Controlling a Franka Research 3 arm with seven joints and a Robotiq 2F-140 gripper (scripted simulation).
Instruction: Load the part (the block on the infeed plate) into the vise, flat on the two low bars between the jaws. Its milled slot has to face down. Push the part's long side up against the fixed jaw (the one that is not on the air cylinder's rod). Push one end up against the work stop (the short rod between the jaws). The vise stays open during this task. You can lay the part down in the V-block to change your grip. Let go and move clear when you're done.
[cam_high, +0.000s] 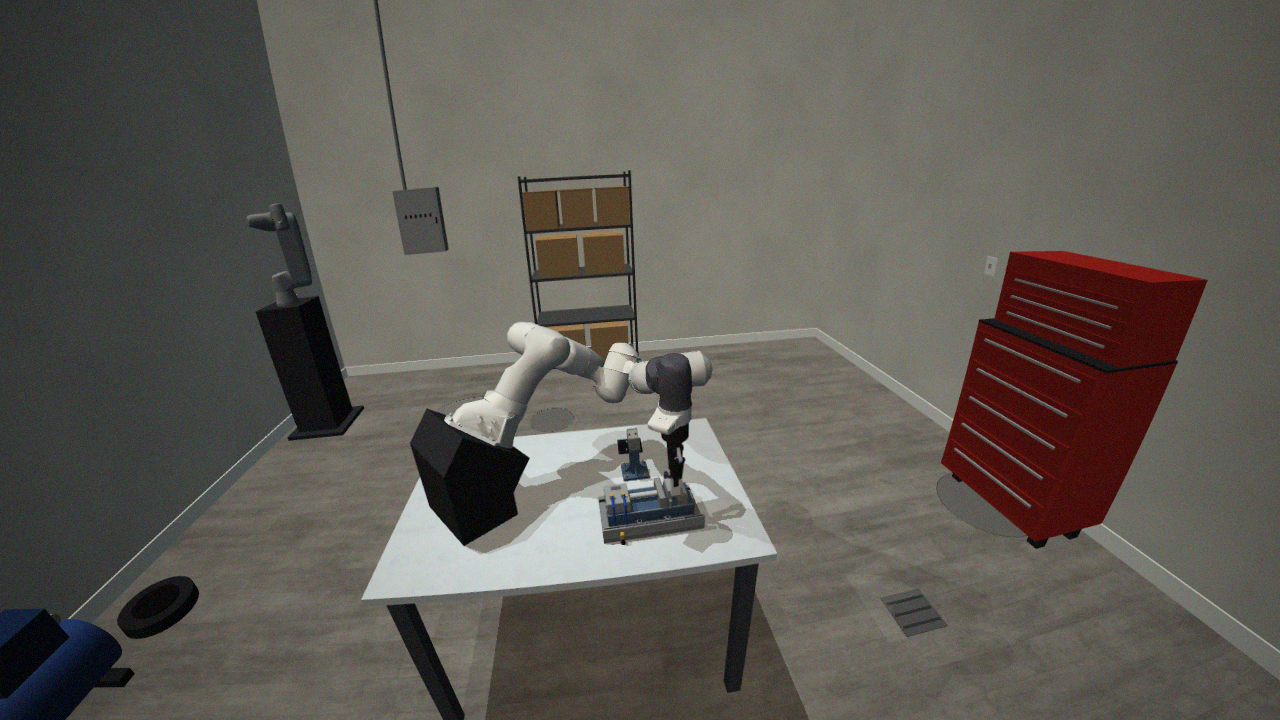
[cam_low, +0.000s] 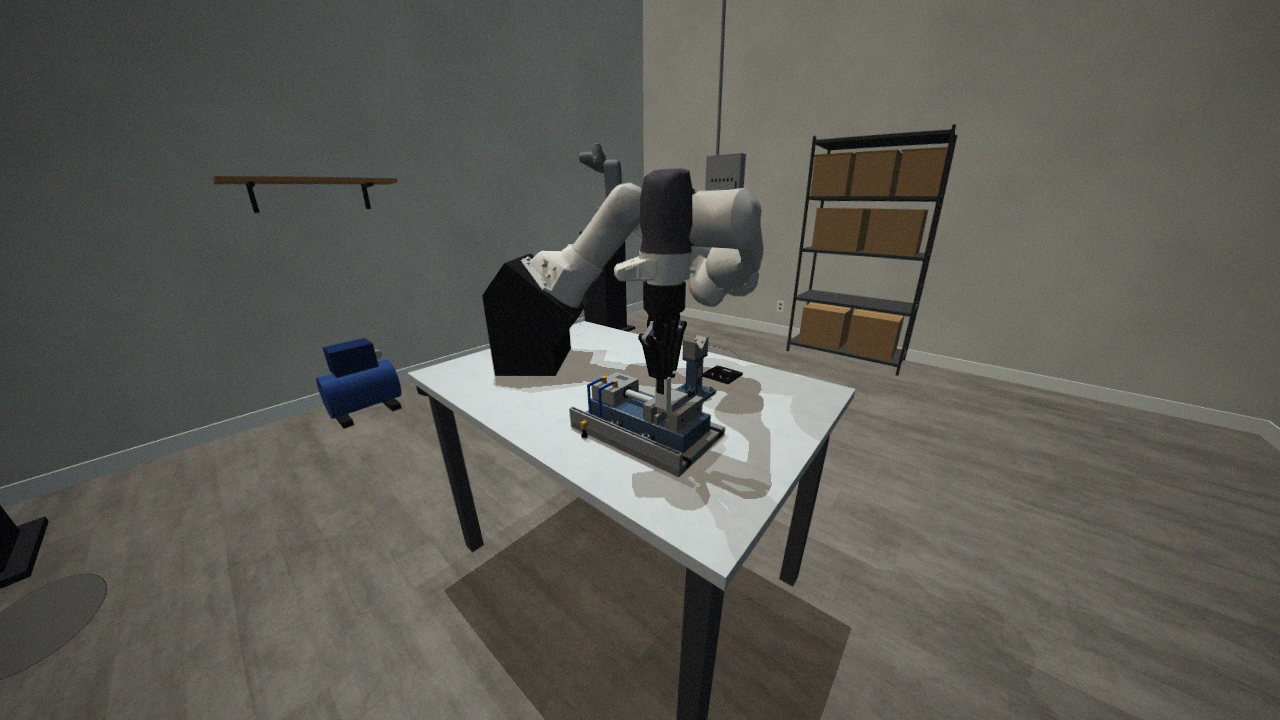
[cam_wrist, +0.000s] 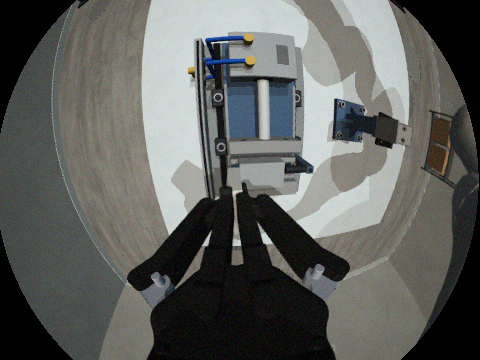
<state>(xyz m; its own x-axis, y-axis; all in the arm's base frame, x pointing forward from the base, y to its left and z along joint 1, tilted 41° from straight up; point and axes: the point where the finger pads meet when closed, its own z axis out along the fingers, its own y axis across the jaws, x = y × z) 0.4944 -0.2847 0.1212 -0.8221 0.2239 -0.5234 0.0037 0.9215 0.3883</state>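
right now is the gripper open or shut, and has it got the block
Gripper: closed, nothing held, fingertips down at the vise.

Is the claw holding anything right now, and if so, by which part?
Nothing is held: the black claw is closed with nothing between its fingers.

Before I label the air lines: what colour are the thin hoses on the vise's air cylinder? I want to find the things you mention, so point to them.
Blue hoses (cam_wrist: 227, 61), clearest in the wrist view.
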